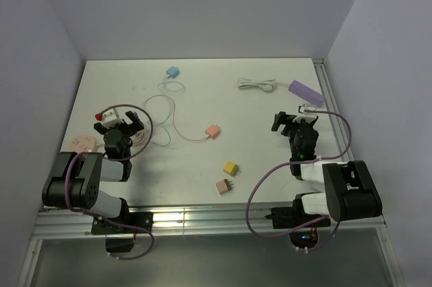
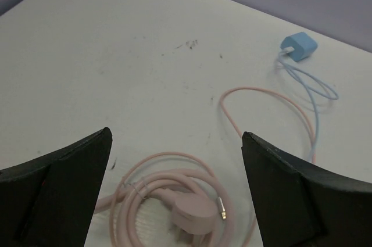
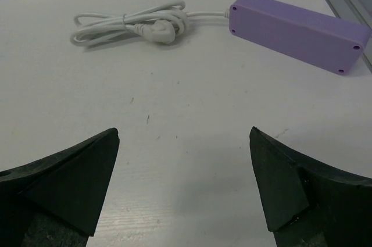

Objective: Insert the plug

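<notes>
Top external: white table (image 1: 256, 138), lilac walls (image 1: 202, 10), left hand (image 1: 125, 119) and right hand (image 1: 295, 118) agape.

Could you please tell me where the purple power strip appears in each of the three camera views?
Top external: the purple power strip lies in the upper right of the picture, at a slant.
Left wrist: not in it.
Right wrist: upper right, also at a slant.
Shared landmark: the bundled white cord leading from the strip's left end. In the right wrist view it sits top left.
</notes>
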You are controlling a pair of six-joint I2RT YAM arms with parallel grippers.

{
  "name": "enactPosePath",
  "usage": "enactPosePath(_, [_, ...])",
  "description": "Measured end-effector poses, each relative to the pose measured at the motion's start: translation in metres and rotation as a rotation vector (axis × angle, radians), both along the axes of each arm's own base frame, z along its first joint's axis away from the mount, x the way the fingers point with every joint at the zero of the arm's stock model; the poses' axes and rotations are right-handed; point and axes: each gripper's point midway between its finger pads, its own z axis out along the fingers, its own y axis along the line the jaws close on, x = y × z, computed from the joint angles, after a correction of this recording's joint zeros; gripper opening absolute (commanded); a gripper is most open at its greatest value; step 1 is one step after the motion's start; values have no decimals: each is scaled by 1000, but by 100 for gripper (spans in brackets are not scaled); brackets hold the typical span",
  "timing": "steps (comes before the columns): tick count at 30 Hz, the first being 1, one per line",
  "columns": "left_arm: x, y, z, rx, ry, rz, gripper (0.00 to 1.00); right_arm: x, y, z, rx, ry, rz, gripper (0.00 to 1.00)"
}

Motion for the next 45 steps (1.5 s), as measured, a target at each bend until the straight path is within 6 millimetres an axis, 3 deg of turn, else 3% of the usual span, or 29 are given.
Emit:
enactPosePath(6, [-2, 10, -1, 65, 18, 37, 99, 1, 1, 4, -13, -15, 14, 100])
enactPosePath(25, [-2, 12, -1, 90, 24, 44, 99, 2, 1, 5, -19, -19, 16, 100])
enactPosePath(31, [-1, 15, -1, 90, 25, 40, 100, -1, -14, 8, -15, -24, -75, 100])
enactPosePath(34, [-1, 16, 0, 91, 31, 44, 99, 0, -18, 22, -16, -37, -114, 100])
enactPosePath(37, [0, 16, 8, 94, 48, 72, 100, 3, -20, 42, -15, -65, -133, 100])
enactPosePath(45, [25, -4, 57, -11, 62, 139, 99, -5, -27, 61, 92, -36, -231, 100])
